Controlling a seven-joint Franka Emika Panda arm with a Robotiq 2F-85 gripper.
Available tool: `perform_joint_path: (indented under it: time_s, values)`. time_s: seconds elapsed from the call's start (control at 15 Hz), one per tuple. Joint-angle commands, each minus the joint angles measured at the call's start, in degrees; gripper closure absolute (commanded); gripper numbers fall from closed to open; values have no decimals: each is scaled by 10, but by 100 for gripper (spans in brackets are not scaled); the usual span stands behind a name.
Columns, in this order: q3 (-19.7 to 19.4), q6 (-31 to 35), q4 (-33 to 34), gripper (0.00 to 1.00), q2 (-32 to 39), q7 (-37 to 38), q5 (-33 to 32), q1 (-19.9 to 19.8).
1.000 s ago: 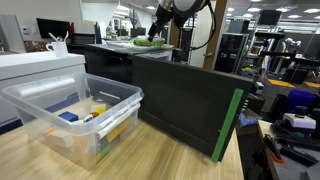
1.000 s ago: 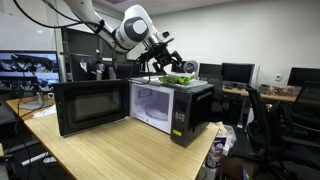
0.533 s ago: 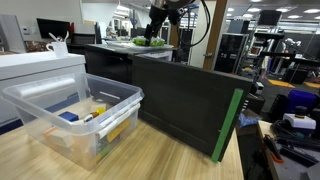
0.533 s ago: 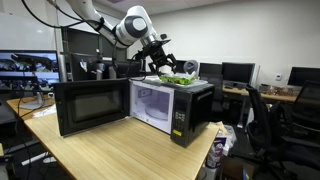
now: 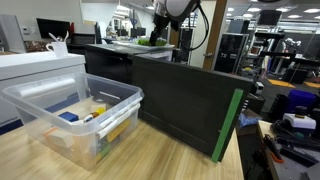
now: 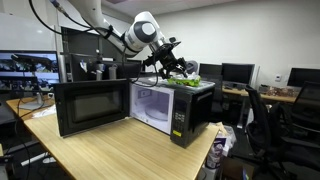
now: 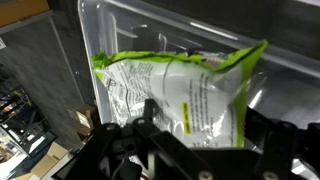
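Observation:
A green and white snack bag [image 7: 180,95] lies in a clear plastic tray [image 7: 120,30] on top of the black microwave [image 6: 170,108]. My gripper [image 7: 203,115] is down over the bag. Its black fingers [image 7: 150,108] stand on either side of the bag's near end, wide apart and touching or almost touching it. The bag is not lifted. In both exterior views the gripper [image 6: 172,66] [image 5: 160,34] sits right at the bag [image 6: 184,80], high above the table. The arm hides part of the bag there.
The microwave door [image 6: 90,106] hangs open over the wooden table [image 6: 110,155]. A clear bin [image 5: 75,112] with several small items stands beside a big dark panel with a green edge [image 5: 190,100]. Office desks, monitors and chairs fill the background.
The gripper has come down and toward the bag on the microwave top, and its fingers have drawn in somewhat around it. The bag has shifted a little.

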Motion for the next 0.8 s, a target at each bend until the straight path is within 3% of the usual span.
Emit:
perform_joint_path:
  time_s: [0.0, 0.2, 0.27, 0.53, 0.73]
  values:
    - [-3, -9, -39, 51, -21, -17, -31, -2]
    - [0, -22, -80, 57, -54, -27, -56, 3]
    - [0, -27, -95, 64, -67, -28, -66, 5]
    - [10, -46, -160, 70, -132, -27, -97, 12]
    - [26, -12, -209, 74, -180, -27, -93, 8]
